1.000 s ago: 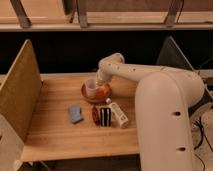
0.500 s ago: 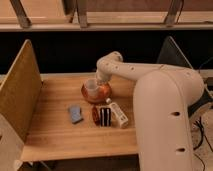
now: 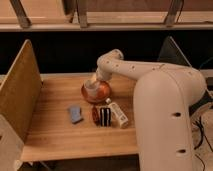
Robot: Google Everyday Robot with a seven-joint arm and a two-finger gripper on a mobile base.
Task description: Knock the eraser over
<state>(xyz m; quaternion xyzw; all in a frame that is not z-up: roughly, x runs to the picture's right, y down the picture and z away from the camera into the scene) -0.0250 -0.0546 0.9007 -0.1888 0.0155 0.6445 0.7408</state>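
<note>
Eraser: the eraser [image 3: 105, 116] stands upright on the table's front half, near the middle, with its striped face turned my way. No part of the robot touches it.
Left neighbour: a small reddish-brown thing [image 3: 95, 115] sits just beside the eraser. I cannot tell whether the two touch.
Right neighbour: a white box [image 3: 119, 114] lies just beside the eraser on the other side. It is set at a slant, its far end pointing toward the plate.
Blue pad: the blue pad [image 3: 75, 114] lies flat on the wood, left of that little row and apart from it.
Plate: an orange plate [image 3: 103, 93] sits behind the eraser, about mid-table.
Cup: a pale cup [image 3: 92, 87] stands on the plate.
Gripper: the gripper [image 3: 95, 81] is down at the cup, over the plate, behind the eraser and apart from it. From here I cannot tell whether it is open, closed or holding the cup.
Arm: the white arm [image 3: 135, 69] comes in from the right along the back of the table, bends at a rounded joint and drops toward the plate.
Robot body: the robot's body [image 3: 162, 120] fills the front right and hides that end of the table.
Table: the table [image 3: 60, 140] is pale wood.
Board: a tall tan board [image 3: 20, 90] stands on edge along the table's left side.
</note>
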